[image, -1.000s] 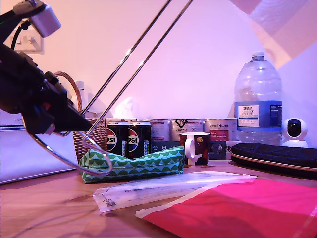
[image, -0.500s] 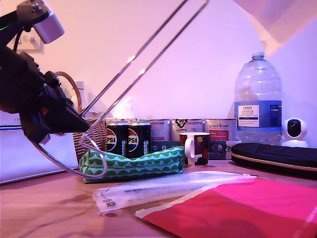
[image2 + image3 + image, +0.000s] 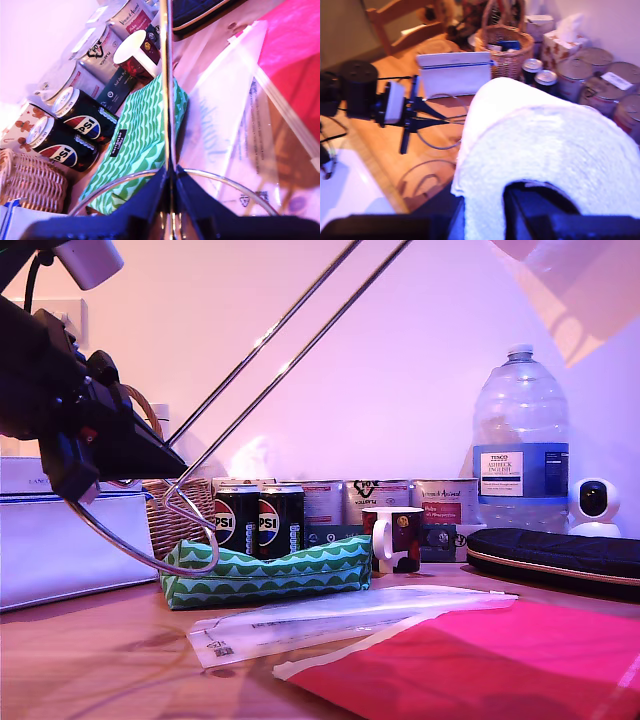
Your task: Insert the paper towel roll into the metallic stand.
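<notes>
In the exterior view's left, my first gripper (image 3: 170, 472) holds the metallic stand (image 3: 280, 350) off the table. The stand is tilted, its two chrome rods slanting up toward the exterior view's right and its ring base (image 3: 150, 555) hanging low. The first wrist view shows my first gripper (image 3: 170, 192) shut on the stand (image 3: 167, 75) where the rods meet the ring. The paper towel roll (image 3: 545, 145), white and embossed, fills the second wrist view with my second gripper (image 3: 485, 212) shut on it. Part of the roll (image 3: 570, 290) shows in the exterior view's top right corner, to the right of the rods.
Along the back stand a wicker basket (image 3: 175, 520), two Pepsi cans (image 3: 260, 520), tins (image 3: 445, 502), a mug (image 3: 395, 537) and a big water bottle (image 3: 520, 440). A green pouch (image 3: 270, 575), a clear bag (image 3: 340, 620), a pink envelope (image 3: 480, 665) and a black case (image 3: 560, 555) lie on the table.
My first gripper has risen a little with the stand, so the ring base hangs higher. The roll at the exterior view's top right has shifted slightly.
</notes>
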`<act>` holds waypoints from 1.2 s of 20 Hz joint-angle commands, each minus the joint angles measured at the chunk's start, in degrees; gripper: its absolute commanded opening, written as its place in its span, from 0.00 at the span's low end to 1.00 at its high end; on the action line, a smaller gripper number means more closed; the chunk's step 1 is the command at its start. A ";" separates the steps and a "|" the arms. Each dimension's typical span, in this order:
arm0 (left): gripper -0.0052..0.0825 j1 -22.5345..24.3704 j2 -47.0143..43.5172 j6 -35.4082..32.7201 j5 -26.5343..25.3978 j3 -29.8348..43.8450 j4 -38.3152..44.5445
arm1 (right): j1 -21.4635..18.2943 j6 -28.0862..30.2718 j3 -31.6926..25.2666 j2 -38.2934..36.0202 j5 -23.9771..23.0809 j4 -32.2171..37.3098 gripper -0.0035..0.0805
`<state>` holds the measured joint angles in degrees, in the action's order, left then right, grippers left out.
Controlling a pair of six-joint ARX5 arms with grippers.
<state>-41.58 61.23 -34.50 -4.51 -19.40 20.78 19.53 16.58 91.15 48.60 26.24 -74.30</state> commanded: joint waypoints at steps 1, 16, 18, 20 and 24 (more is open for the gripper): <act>0.03 -2.25 -2.14 -0.09 1.44 -0.83 3.30 | 0.66 -0.11 -0.48 0.85 3.56 -2.03 0.03; 0.03 -4.46 -2.47 -0.13 -0.02 -0.83 4.57 | 4.00 -1.77 -0.48 2.47 2.95 -3.48 0.03; 0.03 -4.44 -2.43 0.02 -2.27 -0.83 3.98 | 4.00 -1.77 -0.39 2.21 2.69 -3.48 0.03; 0.03 -4.44 -2.43 0.02 -3.10 -0.83 3.15 | 4.00 -1.75 -0.39 1.70 2.12 -3.48 0.03; 0.03 -3.91 -2.36 0.04 -3.98 -0.83 1.38 | 3.98 -1.84 -0.28 0.98 1.66 -3.50 0.03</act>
<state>-45.10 61.04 -34.44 -9.08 -18.72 20.10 23.73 14.85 92.25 49.08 27.92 -77.78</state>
